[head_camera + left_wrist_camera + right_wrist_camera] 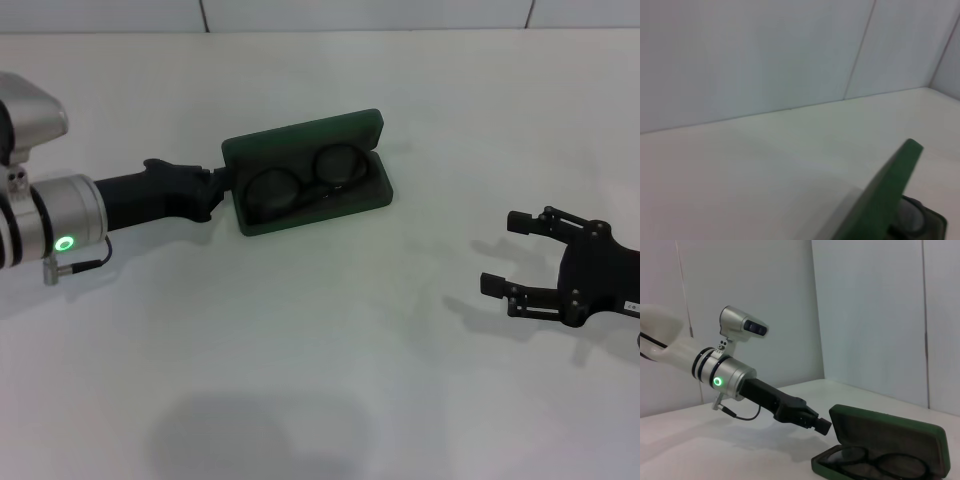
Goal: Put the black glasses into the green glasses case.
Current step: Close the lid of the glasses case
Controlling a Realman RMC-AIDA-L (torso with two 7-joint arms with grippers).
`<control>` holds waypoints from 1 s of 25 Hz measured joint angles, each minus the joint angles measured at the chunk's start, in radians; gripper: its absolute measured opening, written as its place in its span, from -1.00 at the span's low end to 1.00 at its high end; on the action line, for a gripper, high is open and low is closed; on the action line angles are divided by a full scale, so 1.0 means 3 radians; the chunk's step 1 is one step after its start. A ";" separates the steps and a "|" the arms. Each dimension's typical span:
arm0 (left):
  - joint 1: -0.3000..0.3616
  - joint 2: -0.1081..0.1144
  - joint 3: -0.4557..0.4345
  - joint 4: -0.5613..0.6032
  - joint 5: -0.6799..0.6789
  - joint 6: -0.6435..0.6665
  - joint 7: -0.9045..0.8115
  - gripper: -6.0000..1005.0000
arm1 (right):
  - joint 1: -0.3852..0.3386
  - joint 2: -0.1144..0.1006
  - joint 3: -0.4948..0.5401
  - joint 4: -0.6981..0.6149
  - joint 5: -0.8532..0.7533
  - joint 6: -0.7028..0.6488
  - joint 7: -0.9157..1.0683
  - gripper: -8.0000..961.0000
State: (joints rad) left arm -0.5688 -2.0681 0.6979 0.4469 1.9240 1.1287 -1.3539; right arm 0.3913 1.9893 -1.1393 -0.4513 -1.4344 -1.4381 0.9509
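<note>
I am looking down at the white table [330, 350], and the green glasses case [308, 170] is sitting in the upper middle of the head view with its lid standing open. The black glasses [300, 187] are lying inside it, both round lenses side by side on the dark lining.

My left gripper [215, 187] is reaching in from the left edge of the frame, its dark tip coming right up against the left end of the case; I cannot tell whether it is touching, but its jaws are closed. In the left wrist view the green lid [885, 195] is filling the lower right corner, with a bit of lens and the case's base showing below it.

My right gripper [513, 255] is hovering at the right side of the head view, well apart from the case, its jaws spread wide and holding nothing. From the right wrist view I am seeing the case [890, 432] at lower right, the glasses [875, 465] in it, and my left gripper [821, 425] just beside the case's end.
</note>
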 joint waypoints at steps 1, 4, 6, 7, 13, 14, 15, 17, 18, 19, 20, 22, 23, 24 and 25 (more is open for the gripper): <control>-0.0011 -0.0006 0.0000 0.0001 -0.0004 -0.0035 0.0000 -0.98 | 0.0000 0.0002 0.0000 0.0005 0.0000 -0.0001 0.0000 0.83; -0.0040 -0.0022 0.0000 0.0002 -0.0013 -0.0176 -0.0001 -0.98 | 0.0000 0.0015 -0.0002 0.0007 0.0000 -0.0001 0.0000 0.83; -0.0067 -0.0032 0.0000 0.0003 -0.0014 -0.0247 -0.0001 -0.98 | -0.0001 0.0019 -0.0003 0.0008 0.0000 -0.0001 0.0000 0.83; -0.0080 -0.0037 0.0000 0.0003 -0.0014 -0.0282 -0.0001 -0.97 | -0.0001 0.0020 -0.0003 0.0008 0.0000 -0.0001 0.0000 0.83; -0.0150 -0.0054 -0.0027 0.0003 -0.0081 -0.0471 0.0016 -0.97 | -0.0001 0.0027 -0.0002 0.0008 -0.0032 -0.0002 0.0000 0.83; -0.0159 -0.0055 -0.0027 0.0003 -0.0105 -0.0490 0.0022 -0.97 | 0.0001 0.0027 -0.0001 0.0008 -0.0033 -0.0002 0.0000 0.83; -0.0164 -0.0056 -0.0027 0.0003 -0.0125 -0.0498 0.0027 -0.97 | 0.0004 0.0029 -0.0001 0.0009 -0.0034 -0.0003 0.0000 0.83; -0.0174 -0.0057 -0.0028 0.0003 -0.0173 -0.0526 0.0038 -0.97 | 0.0006 0.0031 -0.0001 0.0010 -0.0034 -0.0003 0.0000 0.83; -0.0177 -0.0057 -0.0029 0.0003 -0.0196 -0.0542 0.0039 -0.97 | 0.0007 0.0031 -0.0001 0.0010 -0.0035 -0.0003 0.0000 0.83; -0.0179 -0.0057 -0.0028 0.0000 -0.0223 -0.0560 0.0039 -0.97 | 0.0007 0.0031 -0.0001 0.0010 -0.0035 -0.0003 0.0000 0.83; -0.0179 -0.0057 -0.0027 -0.0002 -0.0244 -0.0570 0.0032 -0.97 | 0.0008 0.0032 -0.0001 0.0011 -0.0035 -0.0003 0.0000 0.83; -0.0168 -0.0056 -0.0027 -0.0003 -0.0265 -0.0570 -0.0029 -0.97 | 0.0007 0.0032 0.0002 0.0012 -0.0036 -0.0002 0.0000 0.83; -0.0155 -0.0051 -0.0023 -0.0001 -0.0266 -0.0549 -0.0098 -0.97 | 0.0005 0.0032 0.0008 0.0012 -0.0036 -0.0002 0.0000 0.83; -0.0134 -0.0039 -0.0016 0.0007 -0.0265 -0.0493 -0.0222 -0.97 | 0.0002 0.0032 0.0014 0.0012 -0.0036 -0.0001 0.0000 0.83; -0.0115 -0.0024 -0.0012 0.0020 -0.0261 -0.0438 -0.0317 -0.97 | -0.0001 0.0032 0.0022 0.0012 -0.0036 0.0002 0.0000 0.83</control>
State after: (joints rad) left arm -0.6033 -2.0752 0.6944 0.4528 1.8458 0.9973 -1.4490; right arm 0.3910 1.9988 -1.1326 -0.4479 -1.4451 -1.4376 0.9510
